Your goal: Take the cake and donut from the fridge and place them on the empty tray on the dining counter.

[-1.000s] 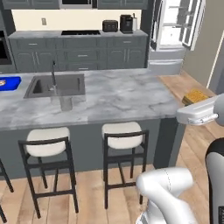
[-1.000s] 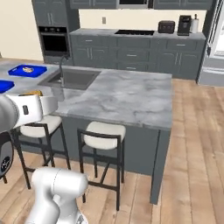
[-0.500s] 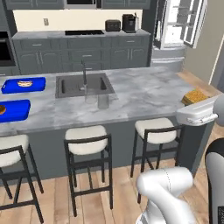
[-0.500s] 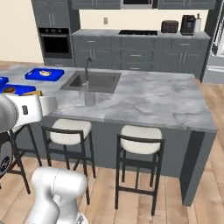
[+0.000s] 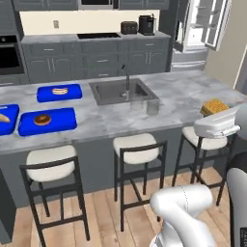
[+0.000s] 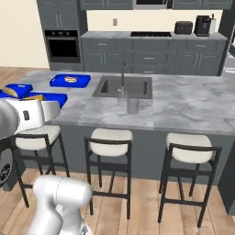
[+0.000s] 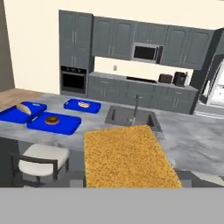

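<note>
You're carrying cake (image 7: 127, 157) in tool (image 5: 215, 126), jaws pinching its sides; crumbly, light, soft — keep squeeze gentle toward tray (image 5: 47, 121) holding donut (image 5: 42, 118).

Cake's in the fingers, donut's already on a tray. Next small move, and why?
Probably keep driving left along the dining counter until the tray holding the donut is within reach. The cake sits in the gripper, a short way right of that tray.
</note>
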{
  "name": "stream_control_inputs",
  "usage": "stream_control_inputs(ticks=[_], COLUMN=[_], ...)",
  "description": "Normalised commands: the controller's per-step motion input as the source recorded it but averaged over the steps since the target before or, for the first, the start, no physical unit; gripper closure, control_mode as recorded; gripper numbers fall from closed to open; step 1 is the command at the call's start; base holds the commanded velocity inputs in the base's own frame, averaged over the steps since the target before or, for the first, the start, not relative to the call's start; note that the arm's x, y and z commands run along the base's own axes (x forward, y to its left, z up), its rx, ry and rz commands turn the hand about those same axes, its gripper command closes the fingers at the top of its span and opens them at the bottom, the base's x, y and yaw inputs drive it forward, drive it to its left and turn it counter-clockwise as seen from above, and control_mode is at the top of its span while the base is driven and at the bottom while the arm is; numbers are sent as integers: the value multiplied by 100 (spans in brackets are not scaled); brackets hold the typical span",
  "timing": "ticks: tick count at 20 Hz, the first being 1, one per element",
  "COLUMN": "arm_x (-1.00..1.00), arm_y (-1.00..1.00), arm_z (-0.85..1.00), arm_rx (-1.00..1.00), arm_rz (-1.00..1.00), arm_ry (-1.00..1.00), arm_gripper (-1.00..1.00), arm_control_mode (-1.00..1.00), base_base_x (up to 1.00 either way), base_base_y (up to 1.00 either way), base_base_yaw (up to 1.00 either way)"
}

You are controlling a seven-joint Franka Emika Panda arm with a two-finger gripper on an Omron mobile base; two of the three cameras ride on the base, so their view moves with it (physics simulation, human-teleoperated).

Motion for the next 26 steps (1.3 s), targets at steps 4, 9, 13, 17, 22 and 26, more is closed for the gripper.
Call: stream_control_inputs(ticks=[4,9,13,17,22,26], arm_x=[0,0,0,0,0,0], arm_y=[0,0,0,0,0,0], arm_z=[0,0,0,0,0,0], arm_rx=[0,0,0,0,0,0], arm_rz=[0,0,0,0,0,0], arm_ry=[0,0,0,0,0,0], arm_gripper=[100,100,100,100,100,100], arm_control_mode=[100,100,100,100,100,100], base_base_x=[0,0,9,23,60,98], base_base_y=[100,100,63,-8,-25,-2], base_base_yaw=[-16,-14,-12,-1,7,5])
